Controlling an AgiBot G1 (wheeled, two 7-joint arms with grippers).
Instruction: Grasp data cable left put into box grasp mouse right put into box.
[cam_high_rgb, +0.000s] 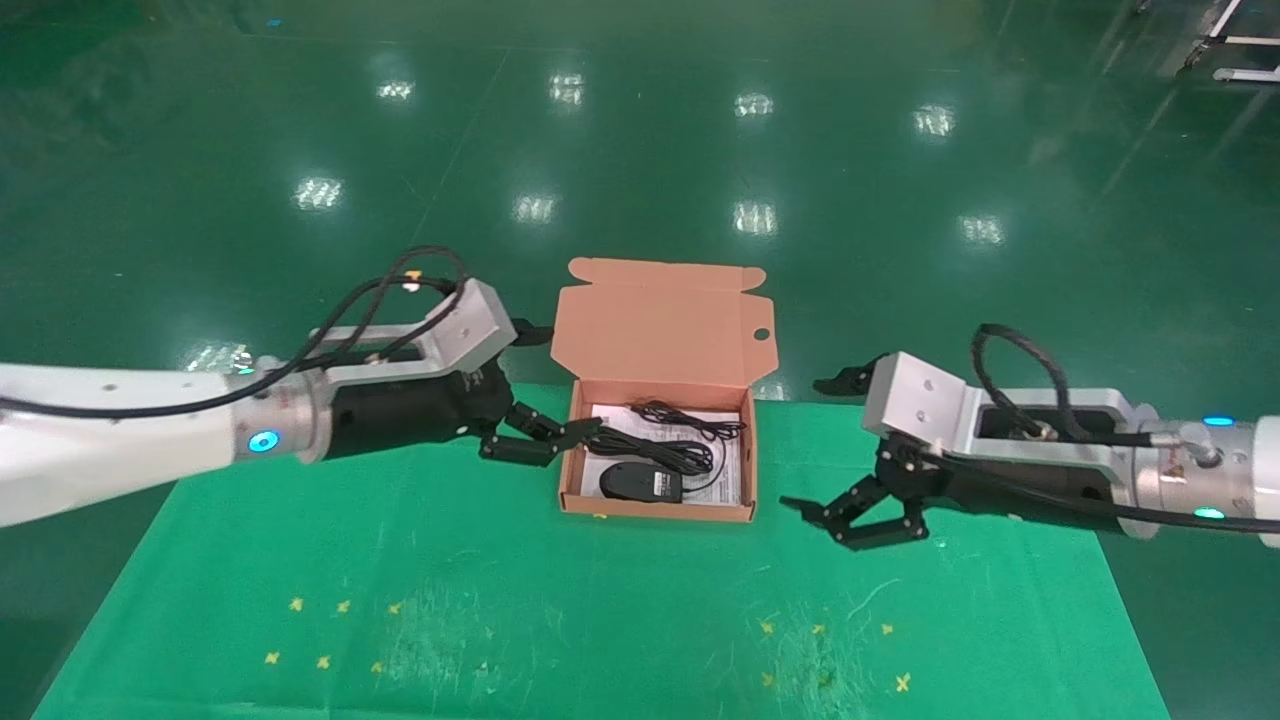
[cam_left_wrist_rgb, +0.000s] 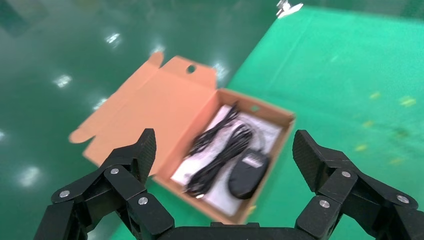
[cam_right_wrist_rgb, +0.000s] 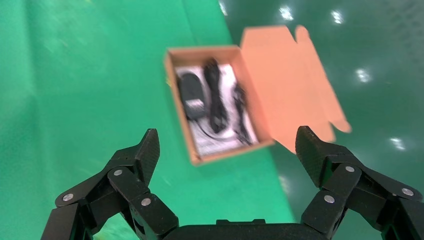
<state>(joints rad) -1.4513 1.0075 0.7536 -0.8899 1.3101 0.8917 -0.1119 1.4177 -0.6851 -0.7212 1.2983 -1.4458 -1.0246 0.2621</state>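
Hovering just left of the box (cam_high_rgb: 660, 508), the left gripper (cam_high_rgb: 540, 440) has its fingers spread wide with nothing between them, tips almost at the box's left wall. Over on the box's right side, the right gripper (cam_high_rgb: 850, 515) hangs above the green mat (cam_high_rgb: 500, 620), jaws apart and empty too. Inside the box, the mouse (cam_high_rgb: 640, 483) lies on the white printed sheet (cam_high_rgb: 730, 480) near the front wall, the data cable (cam_high_rgb: 650, 452) bundled just behind it. Hinged lid (cam_high_rgb: 660, 325) stands open.
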